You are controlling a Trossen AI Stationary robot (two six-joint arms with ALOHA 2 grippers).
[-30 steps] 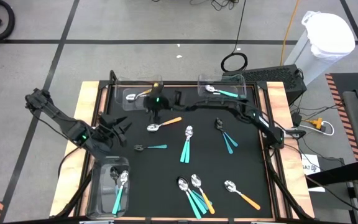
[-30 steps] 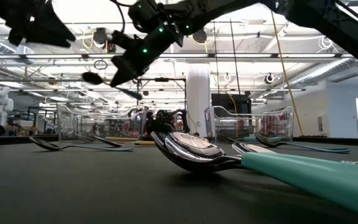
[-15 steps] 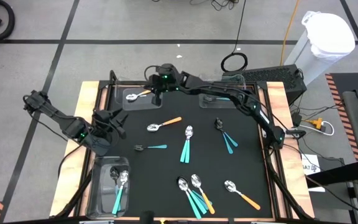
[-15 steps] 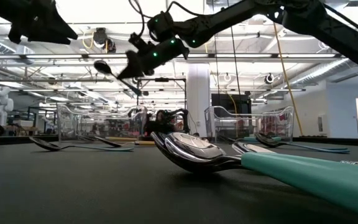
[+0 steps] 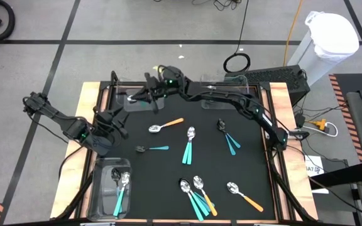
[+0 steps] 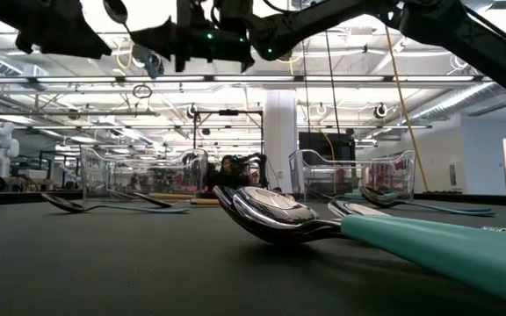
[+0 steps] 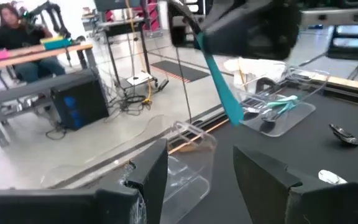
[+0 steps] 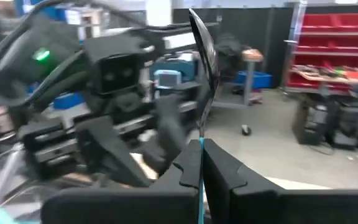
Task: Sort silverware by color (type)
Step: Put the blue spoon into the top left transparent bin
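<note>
On the right wrist view my right fingers (image 8: 201, 165) are pinched shut on a spoon (image 8: 202, 43) with a teal handle, its shiny bowl standing up above them; the handle below the grip is cut off by the fingers themselves. In the high view that right gripper (image 5: 148, 93) sits at the upper middle of the frame, over the clear bin (image 5: 123, 86) at the upper left corner of the black surface (image 5: 168, 176), but the arm hides most of what lies in that bin, so I cannot count its contents. In the low view the gripper is a dark shape along the top edge, hard to read against the ceiling lights.

My left fingers (image 7: 253, 168) stand apart with nothing between them. The left gripper (image 5: 109, 122) hangs at the left side of the frame, near the left edge of the surface.

The loose spoons are spread over the surface: an orange one (image 5: 165, 125) just right of the left gripper, a small teal one (image 5: 151, 149) below it, a teal pair (image 5: 188, 147) at centre, another pair (image 5: 228, 139) to the right, a bunch (image 5: 197, 194) at the lower middle and an orange one (image 5: 244, 196) beside it. The bin at lower left (image 5: 99, 194) holds a few, partly blurred by its wall. The bin at upper right (image 5: 247, 85) is largely covered by the arm.
</note>
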